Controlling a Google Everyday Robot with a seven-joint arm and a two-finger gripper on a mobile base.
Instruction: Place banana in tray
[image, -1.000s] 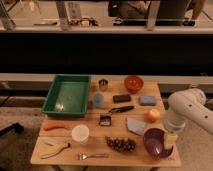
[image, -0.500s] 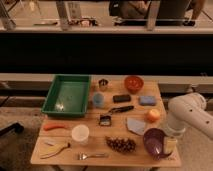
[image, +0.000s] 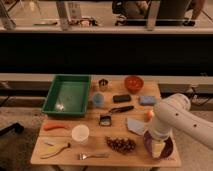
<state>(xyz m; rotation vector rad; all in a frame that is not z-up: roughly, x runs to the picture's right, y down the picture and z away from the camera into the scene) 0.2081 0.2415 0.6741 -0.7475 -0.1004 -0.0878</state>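
The banana (image: 55, 149) is small, curved and pale yellow. It lies near the table's front left corner, in front of the orange carrot (image: 54, 126). The green tray (image: 56, 95) stands at the back left and looks empty. My gripper (image: 159, 148) hangs from the white arm (image: 175, 117) at the front right, over the purple bowl (image: 148, 144). It is far to the right of both the banana and the tray.
A white cup (image: 80, 134), a fork (image: 92, 156) and grapes (image: 121, 144) lie along the front. A blue cup (image: 98, 100), a dark block (image: 121, 98), a blue sponge (image: 147, 100), an orange bowl (image: 133, 82) and a grey cloth (image: 134, 126) fill the middle and back.
The arm has moved across at about the same height, bringing the gripper over the purple bowl. The objects on the table have not moved.
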